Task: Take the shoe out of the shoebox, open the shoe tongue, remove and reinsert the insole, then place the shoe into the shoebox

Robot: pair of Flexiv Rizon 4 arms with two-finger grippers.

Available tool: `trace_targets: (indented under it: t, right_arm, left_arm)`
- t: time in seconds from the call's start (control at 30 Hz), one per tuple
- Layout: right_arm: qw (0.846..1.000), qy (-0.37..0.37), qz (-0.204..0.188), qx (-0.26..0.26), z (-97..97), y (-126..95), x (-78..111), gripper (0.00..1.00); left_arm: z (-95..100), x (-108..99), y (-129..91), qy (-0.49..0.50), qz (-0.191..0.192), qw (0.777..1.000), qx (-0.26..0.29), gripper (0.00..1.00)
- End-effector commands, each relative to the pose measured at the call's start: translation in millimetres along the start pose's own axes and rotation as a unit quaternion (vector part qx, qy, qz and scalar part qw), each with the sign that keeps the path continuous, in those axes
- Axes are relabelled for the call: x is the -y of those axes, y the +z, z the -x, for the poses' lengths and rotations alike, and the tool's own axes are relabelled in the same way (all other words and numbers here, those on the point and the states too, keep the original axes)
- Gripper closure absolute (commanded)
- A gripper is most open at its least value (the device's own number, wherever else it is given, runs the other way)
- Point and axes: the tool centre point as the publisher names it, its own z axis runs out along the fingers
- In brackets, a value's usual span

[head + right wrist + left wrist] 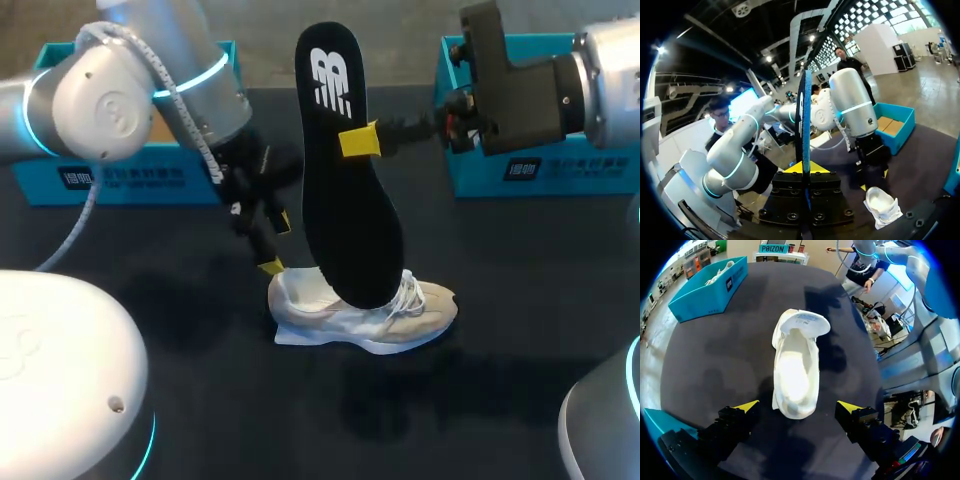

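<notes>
Right fingers [358, 140] pinch insole [342, 225] above shoe [375, 318] — left fingers [747, 406] spread.

Shoe [400, 320] on table [500, 260]; insole [340, 180] upright over it; left shoebox [110, 180], right shoebox [580, 172] behind.

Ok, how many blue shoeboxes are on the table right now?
2. The left shoebox stands at the back left of the table, the right shoebox at the back right. None appears hidden.
</notes>
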Motion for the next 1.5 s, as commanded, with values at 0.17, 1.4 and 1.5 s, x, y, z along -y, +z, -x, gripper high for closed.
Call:
trace_targets:
  t: [0.17, 1.4, 1.5]
  right_arm:
    - [1.0, 0.001, -0.002, 0.001, 0.8, 5, -2.6, 1.0]
    - [1.0, 0.001, -0.002, 0.001, 0.8, 5, -2.6, 1.0]
    - [1.0, 0.001, -0.002, 0.001, 0.8, 5, -2.6, 1.0]
  left_arm:
    - [2.5, 12, 2, 0.006, 0.038, 0.999, 0.004, 0.0]
    - [-17.8, 28, 31, 0.036, 0.161, 0.983, 0.075, 0.0]
    - [-16.1, 26, 29, 0.029, 0.161, 0.984, 0.076, 0.0]
